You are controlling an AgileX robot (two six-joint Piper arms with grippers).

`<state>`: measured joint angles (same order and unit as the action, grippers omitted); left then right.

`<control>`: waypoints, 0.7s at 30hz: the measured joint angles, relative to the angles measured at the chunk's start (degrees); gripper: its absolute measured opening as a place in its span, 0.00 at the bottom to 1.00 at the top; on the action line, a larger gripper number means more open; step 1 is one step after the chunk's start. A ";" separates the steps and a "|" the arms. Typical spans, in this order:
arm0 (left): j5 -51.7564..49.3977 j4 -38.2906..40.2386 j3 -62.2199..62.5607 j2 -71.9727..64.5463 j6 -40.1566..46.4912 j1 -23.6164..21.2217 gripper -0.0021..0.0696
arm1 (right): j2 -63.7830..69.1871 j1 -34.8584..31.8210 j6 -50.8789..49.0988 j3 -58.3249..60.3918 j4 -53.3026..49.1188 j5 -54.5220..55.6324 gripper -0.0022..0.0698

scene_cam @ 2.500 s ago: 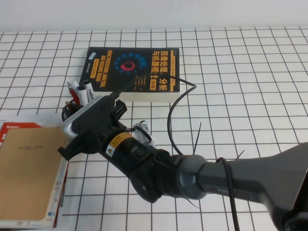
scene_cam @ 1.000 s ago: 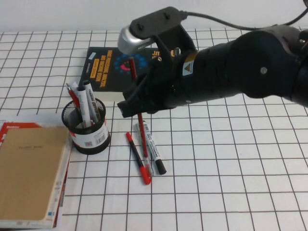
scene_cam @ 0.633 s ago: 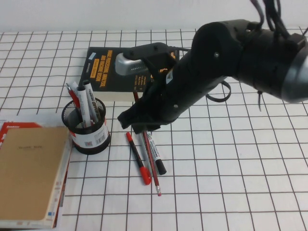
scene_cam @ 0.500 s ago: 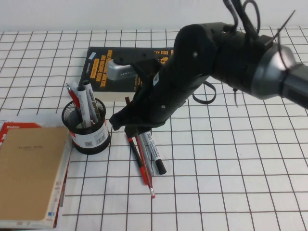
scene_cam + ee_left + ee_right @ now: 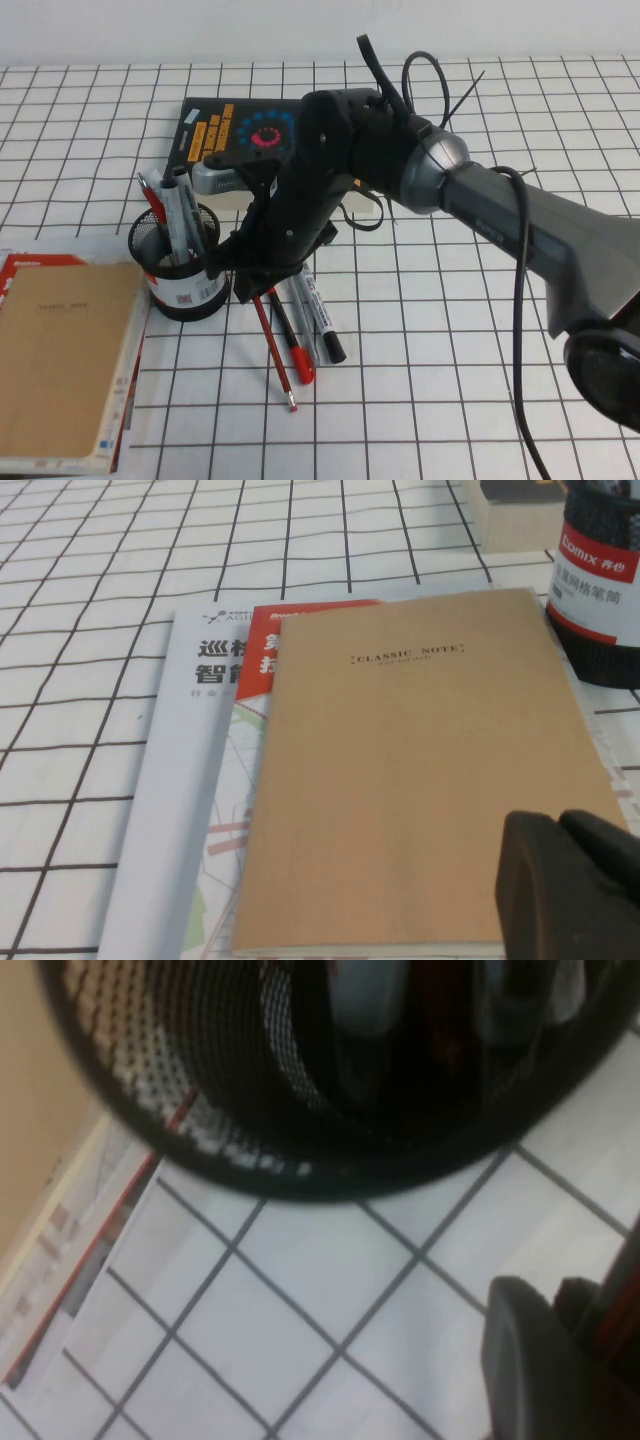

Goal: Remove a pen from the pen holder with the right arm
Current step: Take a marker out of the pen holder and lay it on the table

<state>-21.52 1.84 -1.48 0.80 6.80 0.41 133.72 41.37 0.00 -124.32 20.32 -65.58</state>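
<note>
the right gripper [image 5: 255, 285], left of centre in the high view and just beside the black mesh pen holder [image 5: 185, 275], is clenched on a thin red pen [image 5: 277, 362]. the pen slants down toward the white gridded table [image 5: 480, 380], already clear of the holder. best, i judge: lower until the tip rests, lay it flat beside the red marker [image 5: 300, 362] and the white black-capped marker [image 5: 318, 315], then let go gently. the left gripper [image 5: 562, 830] hangs closed over the tan notebook [image 5: 420, 770].
</note>
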 joint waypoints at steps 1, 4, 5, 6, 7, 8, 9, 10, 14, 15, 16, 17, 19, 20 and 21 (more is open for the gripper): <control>0.00 0.00 0.00 0.00 0.00 0.00 0.02 | 0.85 -0.12 0.00 -0.81 0.33 -0.12 0.06; 0.00 0.00 0.00 0.00 0.00 0.00 0.02 | 2.32 -0.34 -0.30 -1.84 1.39 0.04 0.05; 0.00 0.00 0.00 0.00 0.00 0.00 0.02 | 2.62 -0.34 -0.31 -1.94 1.63 0.29 0.05; 0.00 0.00 0.00 0.00 0.00 0.00 0.02 | 2.78 -0.46 -0.31 -2.06 1.75 0.42 0.06; 0.00 0.00 0.00 0.00 0.00 0.00 0.02 | 2.92 -0.56 -0.31 -2.06 1.91 0.65 0.06; 0.00 0.00 0.00 0.00 0.00 0.00 0.02 | 3.05 -0.67 -0.31 -2.06 2.01 0.96 0.06; 0.00 0.00 0.00 0.00 0.00 0.00 0.02 | 3.05 -0.68 -0.31 -2.06 2.01 1.11 0.06; 0.00 0.00 0.00 0.00 0.00 0.00 0.02 | 3.05 -0.68 -0.31 -2.13 2.01 1.39 0.06; 0.00 0.00 0.00 0.00 0.00 0.00 0.02 | 3.05 -0.68 -0.31 -2.19 2.01 2.28 0.17; 0.00 0.00 0.00 0.00 0.00 0.00 0.02 | 3.05 -0.68 -0.31 -2.19 2.01 2.37 0.20; 0.00 0.00 0.00 0.00 0.00 0.00 0.02 | 3.05 -0.68 -0.31 -2.19 2.01 2.41 0.24; 0.00 0.00 0.00 0.00 0.00 0.00 0.02 | 3.05 -0.68 -0.31 -2.19 2.01 2.41 0.28; 0.00 0.00 0.00 0.00 0.00 0.00 0.02 | 3.05 -0.68 -0.31 -2.19 2.01 2.41 0.32; 0.00 0.00 0.00 0.00 0.00 0.00 0.02 | 3.05 -0.68 -0.31 -2.19 2.01 2.41 0.33; 0.00 0.00 0.00 0.00 0.00 0.00 0.02 | 3.05 -0.68 -0.31 -2.19 2.01 2.41 0.34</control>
<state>-21.52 1.84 -1.48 0.80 6.80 0.41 136.77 40.69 -0.31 -126.51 22.33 -63.17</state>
